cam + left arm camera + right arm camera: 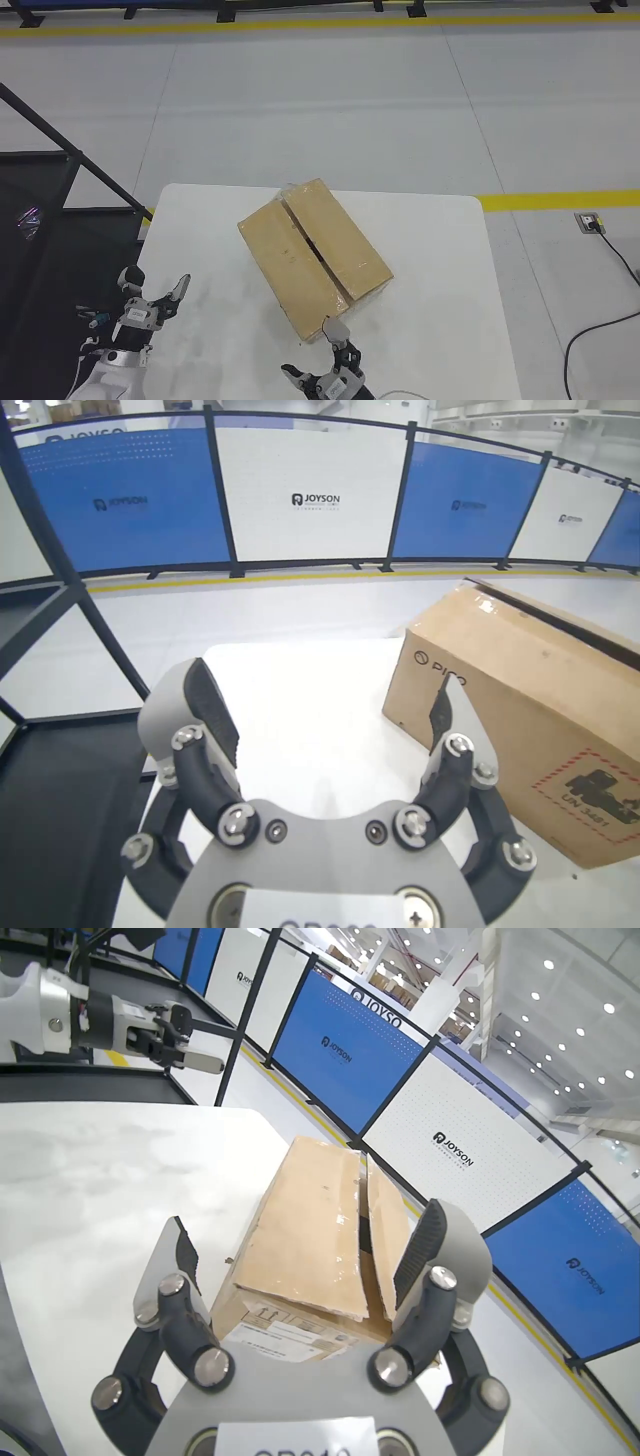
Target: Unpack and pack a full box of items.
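The box [313, 255] was found set askew near the middle of the surface [440, 300], flaps shut with a slit along the seam. The left gripper [155, 285] was held wide open and empty beside it. The right gripper [315, 352] was held open, empty, at the box's near end.

Left gripper [325, 680], pale grey fingers [160, 710] with black ribbed pads [212, 705], black curved linkages [200, 780], silver round-head screws [235, 822], grey metal palm plate [320, 850], right gripper [305, 1218] same build, white label [295, 1433] at 6 o'clock, white left forearm shell [25, 1008] with black wrist section [100, 1015]
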